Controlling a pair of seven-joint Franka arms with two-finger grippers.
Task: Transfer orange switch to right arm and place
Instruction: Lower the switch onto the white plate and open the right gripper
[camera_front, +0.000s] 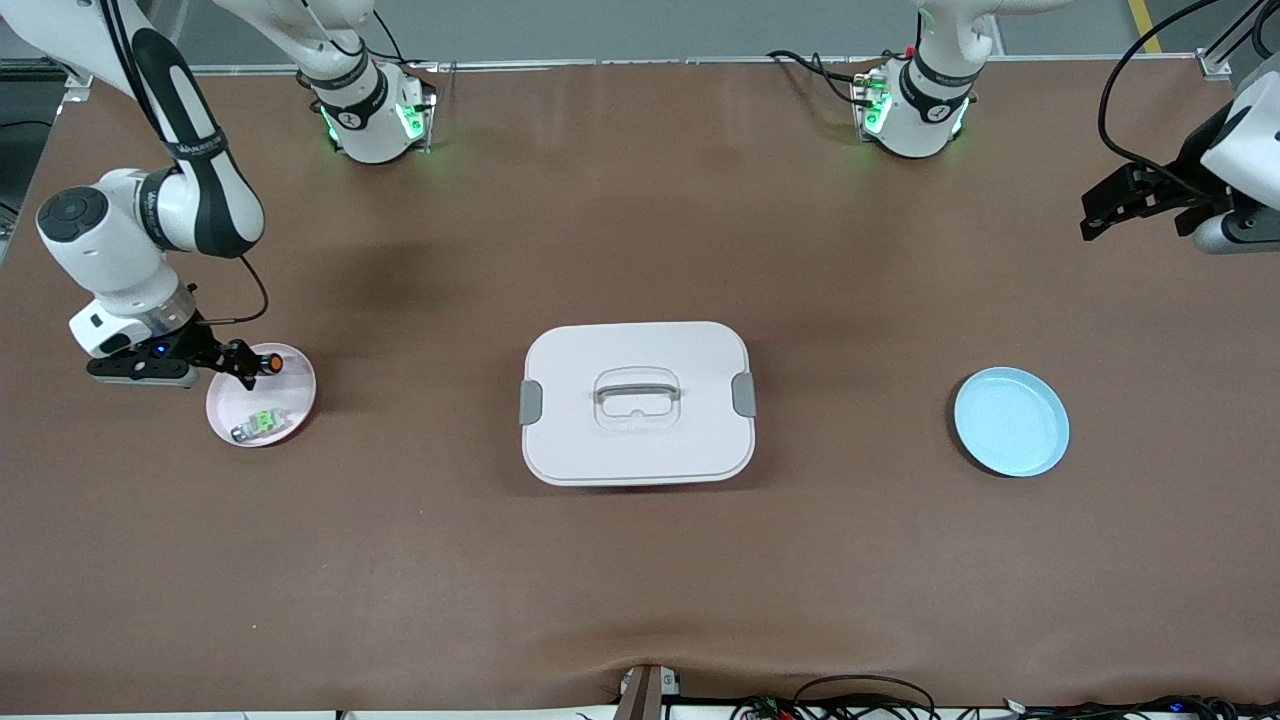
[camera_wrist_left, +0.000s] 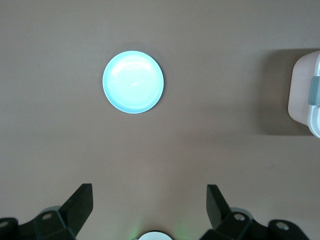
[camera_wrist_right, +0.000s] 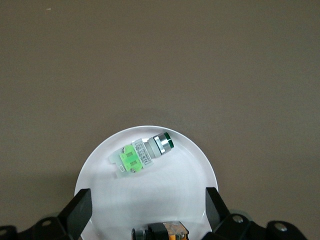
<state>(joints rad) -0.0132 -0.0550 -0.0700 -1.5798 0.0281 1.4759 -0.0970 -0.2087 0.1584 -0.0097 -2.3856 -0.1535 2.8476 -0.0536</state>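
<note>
The right pincer (camera_front: 243, 362) hangs low over the round pink plate (camera_front: 290, 400), its black fingers (camera_wrist_right: 80, 210) spread wide and gripping nothing. Between them, on the plate's glossy surface, lies the orange switch (camera_front: 270, 364), a small dark cylinder with a round orange face. Beside it on the same plate rests a grey-and-clear part (camera_front: 258, 424) with a green mark. The left pincer (camera_wrist_left: 150, 210) waits wide open and empty, above the matte brown tabletop (camera_front: 640, 580) toward the left arm's end of the table from the plate, where a smooth round blue dish (camera_front: 1011, 421) sits.
</note>
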